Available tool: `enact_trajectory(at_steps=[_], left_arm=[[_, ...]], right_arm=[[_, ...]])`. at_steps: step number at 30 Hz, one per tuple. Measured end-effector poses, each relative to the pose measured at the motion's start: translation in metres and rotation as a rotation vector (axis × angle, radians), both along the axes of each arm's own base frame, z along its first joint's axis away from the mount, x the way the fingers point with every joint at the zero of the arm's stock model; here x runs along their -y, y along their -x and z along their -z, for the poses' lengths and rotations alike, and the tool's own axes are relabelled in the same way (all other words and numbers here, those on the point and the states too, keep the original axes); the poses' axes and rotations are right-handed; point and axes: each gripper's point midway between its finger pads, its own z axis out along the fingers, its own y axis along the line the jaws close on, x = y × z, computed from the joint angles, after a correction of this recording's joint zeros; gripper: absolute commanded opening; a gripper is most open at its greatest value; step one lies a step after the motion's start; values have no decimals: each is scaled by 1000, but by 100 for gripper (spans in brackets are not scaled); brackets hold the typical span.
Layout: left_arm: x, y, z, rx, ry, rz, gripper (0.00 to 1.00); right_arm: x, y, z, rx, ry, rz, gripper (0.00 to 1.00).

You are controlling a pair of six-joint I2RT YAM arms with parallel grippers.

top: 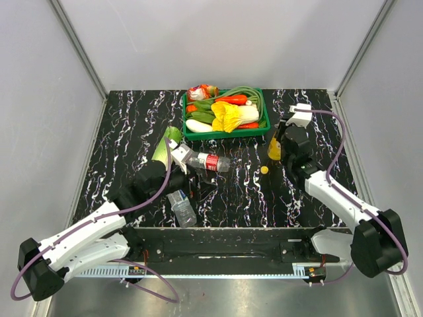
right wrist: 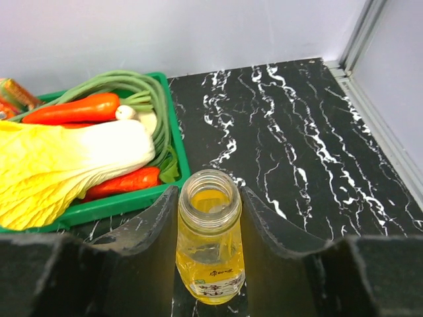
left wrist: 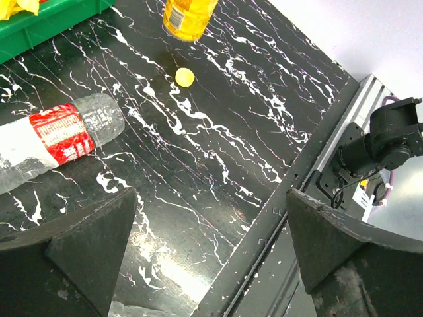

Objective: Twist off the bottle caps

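one green tray [top: 225, 134] holds carrots [right wrist: 73, 109], green beans [right wrist: 132, 82] and a pale cabbage [right wrist: 73, 158]. just beside it an uncapped yellow bottle [right wrist: 210, 251] stands upright, the right claw [right wrist: 209, 198] clamped on its sides. a yellow cap [top: 264, 170] lies on the table [top: 132, 132] nearby. the left claw [left wrist: 210, 197] gapes wide, empty.

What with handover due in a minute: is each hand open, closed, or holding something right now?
Left hand: open, holding nothing.
Right hand: closed on the uncapped yellow bottle.

The marbled table [top: 132, 125] carries a green crate [top: 225, 134], yellow bottle [top: 274, 150], yellow cap [top: 264, 170], red-labelled bottle [top: 210, 162] and clear bottle [top: 182, 208].
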Motion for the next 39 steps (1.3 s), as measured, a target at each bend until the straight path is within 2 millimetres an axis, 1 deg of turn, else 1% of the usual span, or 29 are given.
enact_trajectory(at_steps=[3, 6, 9, 12, 14, 19, 21, 23, 24, 25, 26, 27, 28, 31, 33, 35, 36, 39], left_arm=[[1, 1, 2, -5, -3, 6, 99], [2, 1, 5, -12, -9, 8, 99], [2, 1, 6, -15, -11, 10, 99], [2, 1, 6, -16, -12, 11, 99], [2, 1, 6, -15, -12, 10, 99], [2, 1, 6, -16, -12, 10, 99], [2, 1, 6, -15, -12, 10, 99], [2, 1, 6, -15, -12, 10, 99], [2, 1, 6, -15, -11, 10, 99], [2, 1, 5, -14, -10, 10, 99], [1, 1, 4, -11, -7, 10, 99], [1, 2, 3, -9, -5, 10, 99], [1, 2, 2, -7, -3, 10, 99], [0, 3, -1, -1, 4, 10, 99], [-1, 3, -2, 1, 6, 9, 99], [-1, 4, -2, -1, 7, 8, 99], [-2, 3, -1, -4, 5, 4, 99], [-4, 3, 3, -25, -5, -15, 99]], right_arm=[[3, -6, 1, 16, 9, 32, 0], [5, -10, 8, 6, 16, 56, 2], [6, -11, 16, -14, 13, 73, 13], [6, -11, 20, -23, 2, 78, 16], [6, -11, 21, -23, -6, 79, 22], [7, -7, 32, -56, -7, 84, 24], [8, -5, 38, -77, -8, 86, 28], [8, -4, 40, -77, -17, 88, 31], [9, -2, 40, -75, -24, 90, 36], [9, -1, 41, -74, -28, 90, 44], [10, 1, 41, -71, -34, 91, 47], [10, 2, 41, -69, -39, 91, 54], [10, 3, 41, -67, -46, 92, 64], [12, 8, 44, -76, -57, 95, 82], [13, 12, 46, -85, -60, 92, 88], [11, 15, 44, -92, -62, 77, 98], [10, 16, 43, -94, -69, 65, 100], [5, 20, 36, -106, -78, 30, 100]])
